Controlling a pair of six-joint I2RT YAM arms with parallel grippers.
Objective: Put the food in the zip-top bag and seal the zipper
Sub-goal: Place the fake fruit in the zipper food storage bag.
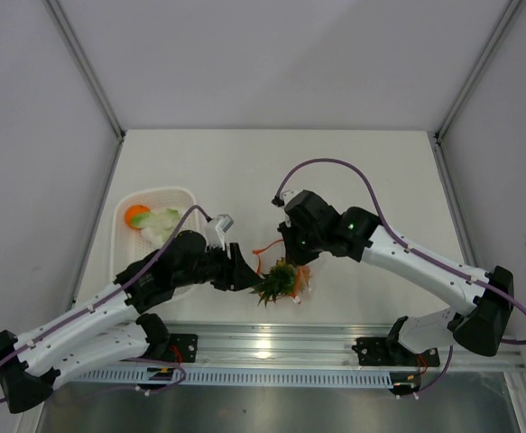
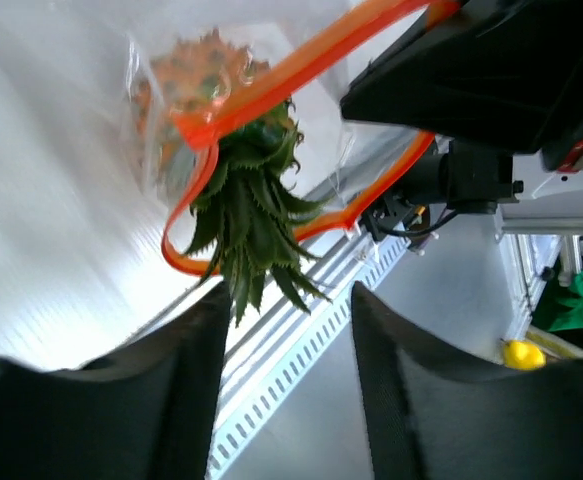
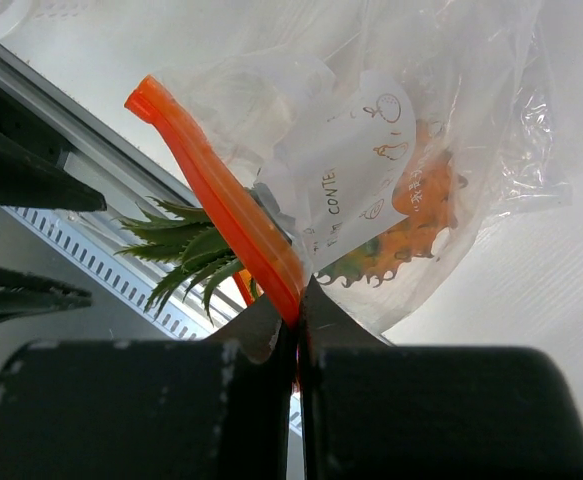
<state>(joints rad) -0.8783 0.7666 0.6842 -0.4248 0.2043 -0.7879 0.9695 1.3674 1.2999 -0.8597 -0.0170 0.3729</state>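
The zip-top bag point(image 3: 471, 100) hangs from my right gripper point(image 3: 298, 300), which is shut on its red-orange zipper point(image 3: 211, 190). The orange pineapple point(image 3: 426, 215) sits inside the clear bag, with its green leaves point(image 2: 251, 220) poking out through the open mouth. My left gripper point(image 2: 286, 335) is open just below the leaf tips, holding nothing. From above, both grippers meet over the pineapple point(image 1: 279, 280) near the table's front edge. A round orange fruit point(image 1: 136, 215) and a pale leafy vegetable point(image 1: 161, 222) lie in the basket.
The white mesh basket point(image 1: 121, 248) stands at the left of the table, partly under my left arm. A metal rail point(image 1: 272, 347) with the arm bases runs along the near edge. Side walls close in the table.
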